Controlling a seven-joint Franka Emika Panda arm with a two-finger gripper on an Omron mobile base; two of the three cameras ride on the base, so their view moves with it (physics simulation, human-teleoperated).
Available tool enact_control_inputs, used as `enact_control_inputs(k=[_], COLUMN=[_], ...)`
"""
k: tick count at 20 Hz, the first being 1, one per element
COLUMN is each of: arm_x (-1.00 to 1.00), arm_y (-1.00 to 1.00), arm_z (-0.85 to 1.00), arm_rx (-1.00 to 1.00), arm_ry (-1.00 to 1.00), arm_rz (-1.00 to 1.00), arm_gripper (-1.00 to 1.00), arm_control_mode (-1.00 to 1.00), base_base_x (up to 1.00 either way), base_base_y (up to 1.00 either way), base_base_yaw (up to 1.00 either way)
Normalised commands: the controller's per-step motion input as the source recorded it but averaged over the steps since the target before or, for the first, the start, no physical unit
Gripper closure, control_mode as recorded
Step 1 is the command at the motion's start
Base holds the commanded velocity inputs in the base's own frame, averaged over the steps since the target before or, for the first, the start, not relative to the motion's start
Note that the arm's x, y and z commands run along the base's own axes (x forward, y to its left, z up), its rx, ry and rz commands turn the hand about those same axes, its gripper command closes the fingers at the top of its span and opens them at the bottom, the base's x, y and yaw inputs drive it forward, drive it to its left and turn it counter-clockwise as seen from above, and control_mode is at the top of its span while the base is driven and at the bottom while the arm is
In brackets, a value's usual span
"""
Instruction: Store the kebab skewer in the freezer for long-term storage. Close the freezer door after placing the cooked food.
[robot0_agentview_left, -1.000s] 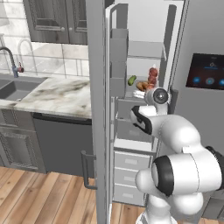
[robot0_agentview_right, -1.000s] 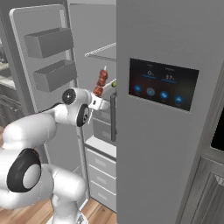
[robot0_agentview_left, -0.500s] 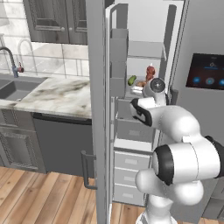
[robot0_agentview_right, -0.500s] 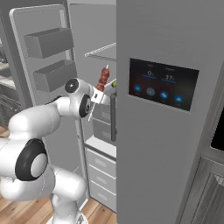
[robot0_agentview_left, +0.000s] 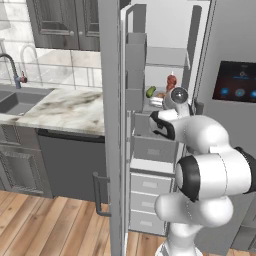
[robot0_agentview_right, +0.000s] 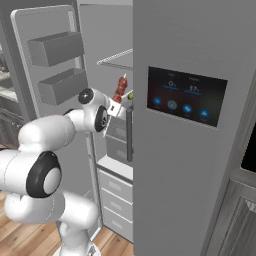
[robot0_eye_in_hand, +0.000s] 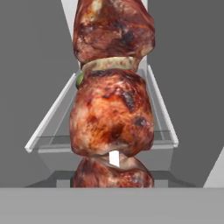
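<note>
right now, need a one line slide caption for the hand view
Kebab skewer fills the frame, its browned meat chunks upright before a glass freezer shelf with grey walls behind.

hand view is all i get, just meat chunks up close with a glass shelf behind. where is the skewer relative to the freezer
Observer: The kebab skewer stands upright at the open freezer, at about the height of the shelf with the food.
Operator: is the door open enough
Observer: Yes, the freezer door is swung wide, its grey bins facing the arm.
Operator: anything already on that shelf
Observer: A green item lies on it, left of the skewer in the left base view.
</note>
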Motion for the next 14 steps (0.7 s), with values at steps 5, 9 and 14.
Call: enact_control_inputs(k=[5,9,14], arm_x=[0.28,0.35,0.26], arm_y=[0.00,0.00,0.00], arm_z=[0.00,0.00,0.00], arm_rx=[0.00,0.00,0.00], arm_ry=[0.00,0.00,0.00], arm_rz=[0.00,0.00,0.00], arm_gripper=[1.00,1.00,1.00], arm_control_mode=[-1.00,-1.00,-1.00], base_base_x=[0.00,0.00,0.00], base_base_y=[0.00,0.00,0.00], base_base_yaw=[0.00,0.00,0.00])
